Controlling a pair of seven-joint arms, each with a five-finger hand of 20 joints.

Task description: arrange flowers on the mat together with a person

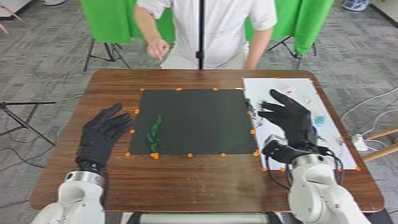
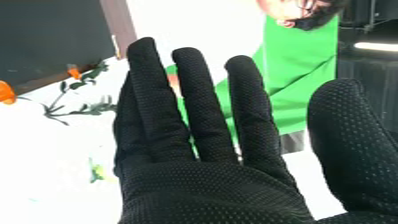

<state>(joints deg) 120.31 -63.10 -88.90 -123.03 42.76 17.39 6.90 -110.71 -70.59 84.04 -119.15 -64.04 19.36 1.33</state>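
At the left of the brown wooden bench (image 1: 204, 192), the black-gloved left hand (image 1: 99, 135) is open, its fingers relaxed, just beside the left edge of the dark grey rectangular mat (image 1: 200, 120). Small orange tabs (image 1: 155, 156) sit around the mat's border. On the mat, toward its left side and in the half nearer the robot, lies a slender green artificial stem (image 1: 154, 135), running roughly lengthwise from near to far.

To the right of the mat, a long white sheet (image 1: 266, 85) covers that side of the bench. A dark green leafy sprig (image 2: 87, 112) lies on the sheet's side nearest the mat. The black-gloved right hand (image 1: 293, 119) is above the sheet, open, its fingers extended and thumb spread apart, gripping nothing. Also on the sheet are a small pink item (image 1: 290, 90), near its far end, and a pale blue item (image 1: 320, 120) just right of the hand.
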